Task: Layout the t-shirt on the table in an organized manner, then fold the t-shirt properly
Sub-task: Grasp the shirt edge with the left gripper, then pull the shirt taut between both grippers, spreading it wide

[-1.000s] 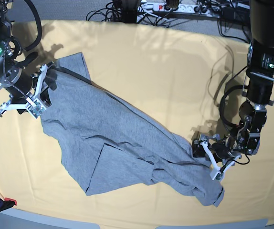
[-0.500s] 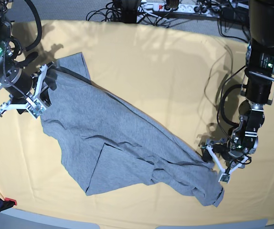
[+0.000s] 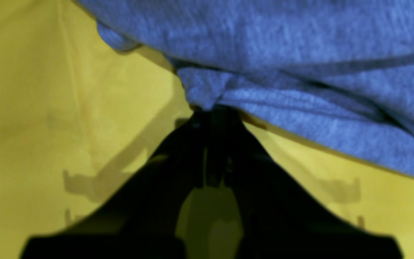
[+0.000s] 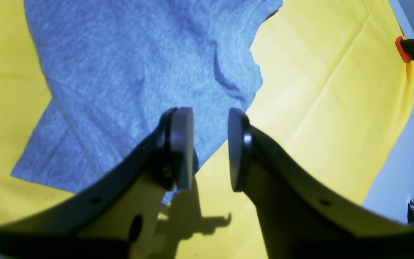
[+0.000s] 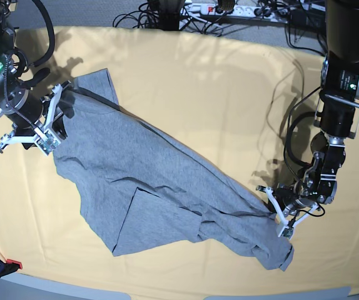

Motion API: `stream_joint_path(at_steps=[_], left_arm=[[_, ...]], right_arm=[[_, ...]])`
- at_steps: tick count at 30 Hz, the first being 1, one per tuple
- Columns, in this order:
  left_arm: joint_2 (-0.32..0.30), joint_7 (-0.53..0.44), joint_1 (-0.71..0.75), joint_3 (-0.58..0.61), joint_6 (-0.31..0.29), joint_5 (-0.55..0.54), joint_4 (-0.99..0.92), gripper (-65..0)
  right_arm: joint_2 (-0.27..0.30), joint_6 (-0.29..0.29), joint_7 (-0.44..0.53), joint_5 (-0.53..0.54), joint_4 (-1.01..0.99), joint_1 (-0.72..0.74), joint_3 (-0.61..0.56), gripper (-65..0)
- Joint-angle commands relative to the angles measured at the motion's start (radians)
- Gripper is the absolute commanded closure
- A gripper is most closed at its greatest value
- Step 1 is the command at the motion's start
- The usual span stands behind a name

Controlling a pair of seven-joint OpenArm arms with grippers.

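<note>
Base view: the t-shirt [image 5: 161, 187] lies crumpled in a long diagonal across the yellow worktop [image 5: 217, 94], from upper left to lower right. At its lower right end the left tool [image 5: 278, 217] is clenched on a bunched fold of the shirt's edge; the left wrist view shows its fingers pressed together with grey cloth [image 3: 207, 93] pinched at their tips, just above the worktop [image 3: 49, 108]. At the upper left, the right tool [image 4: 210, 147] is partly parted with a clear gap between its pads [image 4: 183, 144], nothing gripped, poised over the shirt's edge [image 4: 138, 72].
</note>
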Motion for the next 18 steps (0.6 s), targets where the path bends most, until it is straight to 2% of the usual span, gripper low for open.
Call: stream_joint_path(at_steps=[1, 3, 6, 10, 16, 18], left_arm=[[-0.024, 0.011, -0.045, -0.008, 0.003, 0.003, 0.013, 0.0], [-0.04, 0.063, -0.056, -0.008, -0.015, 0.001, 0.017, 0.0], [-0.074, 0.168, -0.067, -0.008, -0.091, -0.06, 0.042, 0.0], [-0.125, 0.361, -0.067, -0.008, -0.206, -0.15, 0.094, 0.0], [-0.216, 0.638, -0.072, -0.008, -0.314, -0.324, 0.161, 0.0], [-0.253, 0.682, -0.079, -0.008, -0.352, -0.402, 0.179, 0.0]], right_arm=[[0.015, -0.003, 0.023, -0.003, 0.013, 0.011, 0.01, -17.9], [0.015, -0.003, 0.023, 0.001, 0.013, 0.011, 0.01, -17.9], [0.015, -0.002, 0.023, 0.029, 0.013, 0.011, 0.01, -17.9], [0.014, 0.032, 0.023, 0.057, 0.012, 0.011, 0.01, -18.0], [0.014, 0.035, 0.022, 0.056, -0.005, 0.008, 0.01, -18.2], [0.014, 0.035, 0.022, 0.056, -0.032, 0.005, 0.01, -22.9]])
